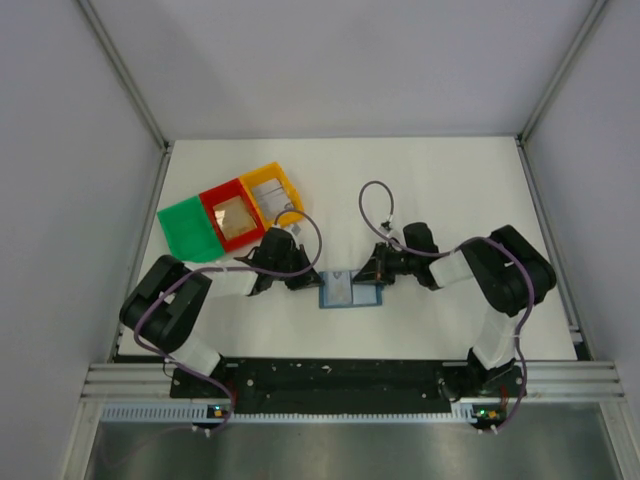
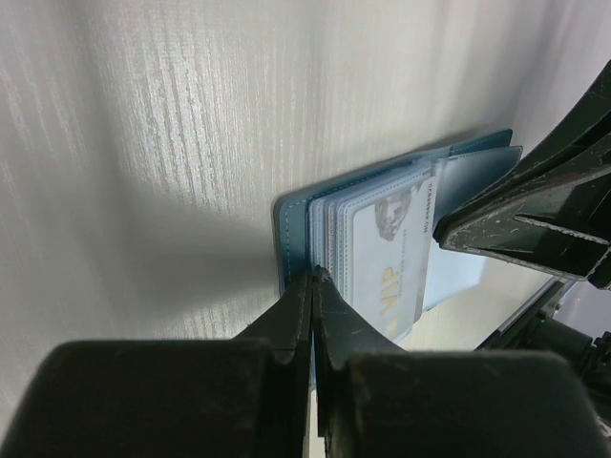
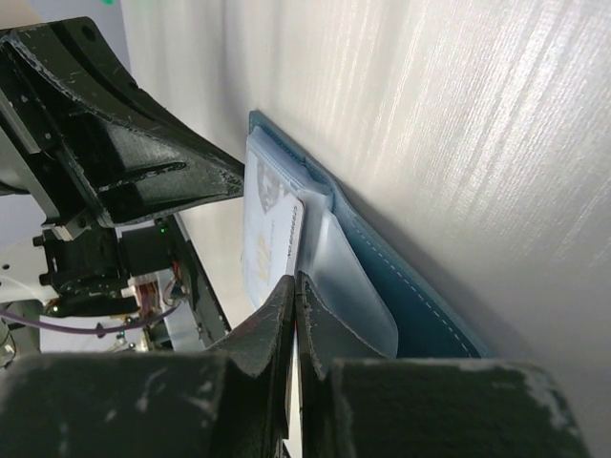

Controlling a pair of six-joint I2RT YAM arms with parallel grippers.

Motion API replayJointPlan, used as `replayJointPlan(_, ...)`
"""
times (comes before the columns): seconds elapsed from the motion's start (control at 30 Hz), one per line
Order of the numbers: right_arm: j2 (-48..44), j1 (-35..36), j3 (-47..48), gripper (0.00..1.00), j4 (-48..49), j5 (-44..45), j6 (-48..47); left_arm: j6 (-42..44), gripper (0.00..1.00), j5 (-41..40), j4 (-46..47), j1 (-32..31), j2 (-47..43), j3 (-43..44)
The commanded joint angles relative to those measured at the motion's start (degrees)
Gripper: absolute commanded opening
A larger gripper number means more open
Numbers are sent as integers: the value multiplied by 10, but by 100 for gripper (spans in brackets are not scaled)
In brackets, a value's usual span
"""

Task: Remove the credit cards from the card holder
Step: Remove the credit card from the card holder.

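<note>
Three trays stand in a row at about ten o'clock from the card holder [image 1: 350,293]: the green tray [image 1: 188,228], the red tray [image 1: 232,218] and the yellow tray [image 1: 272,192]. The red and yellow ones each hold something flat, too small to identify. The card holder lies open on the white worktop [image 1: 450,180], midway between the two arms.

The left gripper [image 2: 313,279] comes in from the holder's nine o'clock side. Its jaws are pinched fully together on the rim of the blue cover, which looks like an anchoring hold. The holder reads as light, thin and floppy: soft stitched blue panels with a fan of pale translucent sleeves [image 3: 348,277] inside. Unpinned, it would probably slide or lift off the smooth worktop as soon as a card is tugged. The bare cover edge, clear of the sleeves, seems the sensible place to hold it.

The top card [image 2: 387,267], pale with "VIP" printed on it, sticks partway out of its sleeve. It should be stiff, slick and nearly weightless, easy to lose from a shallow pinch and apt to drag in the pocket. Its exposed long edge is the only place to take it, and the pull should run across the sleeve's width rather than upward.

The right gripper [image 3: 294,283] reaches in from about two o'clock with its jaws closed tight. It appears to have that exposed card edge nipped between them, though the bite looks shallow.
</note>
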Motion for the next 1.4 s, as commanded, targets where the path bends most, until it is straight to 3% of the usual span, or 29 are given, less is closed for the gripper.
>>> replayJointPlan(0.0,-17,-5,-7,0,20,-16,-7,14,0,-17,-25,-2,15,-12)
replayJointPlan(0.03,-17,-5,-7,0,23,-20,-3,11,0,-16,-21,-2,11,-13)
replayJointPlan(0.1,-17,-4,-5,13,23,-24,1,7,0,-15,-18,-3,5,-15)
replayJointPlan(0.2,-10,5,6,19,11,-27,0,6,0,-11,-16,-5,6,-13)
replayJointPlan(0.57,11,21,28,25,-24,-2,-5,-4,0,-5,-7,-12,6,-13)
replayJointPlan(0.8,29,27,29,21,14,-13,18,-4,0,-4,-6,-14,8,-12)
replayJointPlan(1.07,34,28,21,0,54,-16,37,-3,0,-10,-13,-15,8,-12)
replayJointPlan(1.37,-15,-3,1,0,4,-6,-7,6,0,-26,-30,-3,6,-16)
